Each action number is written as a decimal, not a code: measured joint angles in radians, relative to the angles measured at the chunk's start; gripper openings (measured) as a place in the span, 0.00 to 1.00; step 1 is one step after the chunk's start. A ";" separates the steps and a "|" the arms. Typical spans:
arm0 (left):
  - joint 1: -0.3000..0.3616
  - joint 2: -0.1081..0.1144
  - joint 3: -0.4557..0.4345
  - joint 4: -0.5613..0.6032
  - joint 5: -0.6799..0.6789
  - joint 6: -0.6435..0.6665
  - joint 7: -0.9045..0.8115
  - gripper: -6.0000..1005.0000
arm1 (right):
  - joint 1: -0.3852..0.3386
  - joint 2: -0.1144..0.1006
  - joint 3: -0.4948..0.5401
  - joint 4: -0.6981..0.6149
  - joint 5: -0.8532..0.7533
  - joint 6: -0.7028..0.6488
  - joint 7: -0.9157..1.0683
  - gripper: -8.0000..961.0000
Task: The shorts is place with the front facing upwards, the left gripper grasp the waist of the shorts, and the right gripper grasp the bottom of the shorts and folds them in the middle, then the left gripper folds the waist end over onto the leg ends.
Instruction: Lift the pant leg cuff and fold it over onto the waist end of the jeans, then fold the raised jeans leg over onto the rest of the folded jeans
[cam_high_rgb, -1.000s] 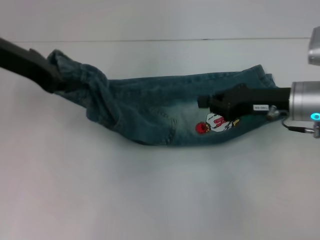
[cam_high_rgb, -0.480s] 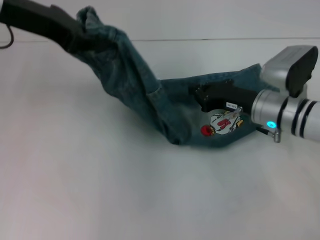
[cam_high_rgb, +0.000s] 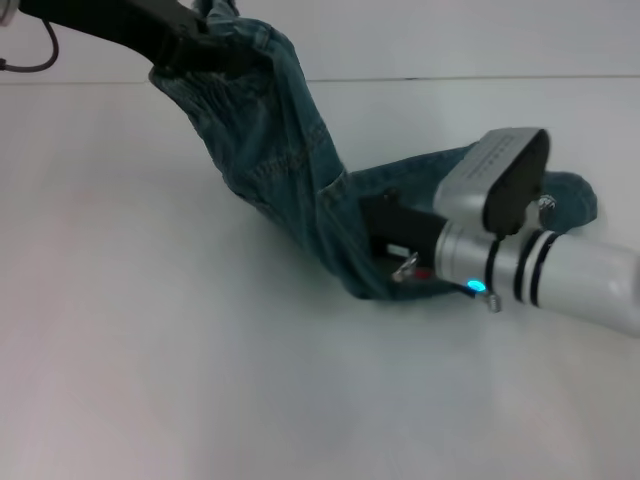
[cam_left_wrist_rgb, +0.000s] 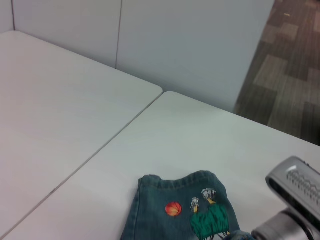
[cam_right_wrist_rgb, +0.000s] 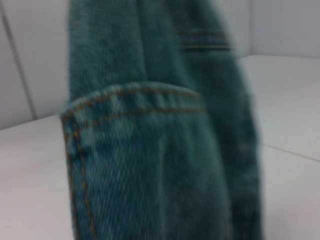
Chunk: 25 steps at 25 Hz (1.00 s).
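Denim shorts (cam_high_rgb: 290, 190) limp, heavyish; left gripper (cam_high_rgb: 195, 50) pinching waist (cam_high_rgb: 215, 85) aloft. Right gripper (cam_high_rgb: 385, 235) on legs, finger state unclear. Hold at waistband.

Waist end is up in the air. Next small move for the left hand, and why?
Probably carry the gathered waist of the blue denim shorts toward the leg ends: the black left hand holds it lifted, while the black right hand pins the middle.

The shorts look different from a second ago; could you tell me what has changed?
The left gripper, holding the waist, has lifted it up and toward the robot's right, so the shorts now rise steeply off the table. The right gripper shifted left along the cloth. The leg ends stayed down.
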 joint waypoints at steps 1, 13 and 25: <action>-0.002 -0.001 0.001 -0.001 0.000 0.000 0.000 0.07 | 0.011 0.000 0.010 0.022 -0.002 0.002 -0.017 0.01; -0.011 -0.006 0.004 -0.019 -0.002 0.000 -0.004 0.09 | 0.083 0.000 0.358 0.196 -0.301 0.048 -0.089 0.01; -0.005 -0.009 0.006 -0.043 -0.002 -0.028 0.004 0.10 | 0.055 -0.010 0.744 0.253 -0.752 0.188 -0.083 0.01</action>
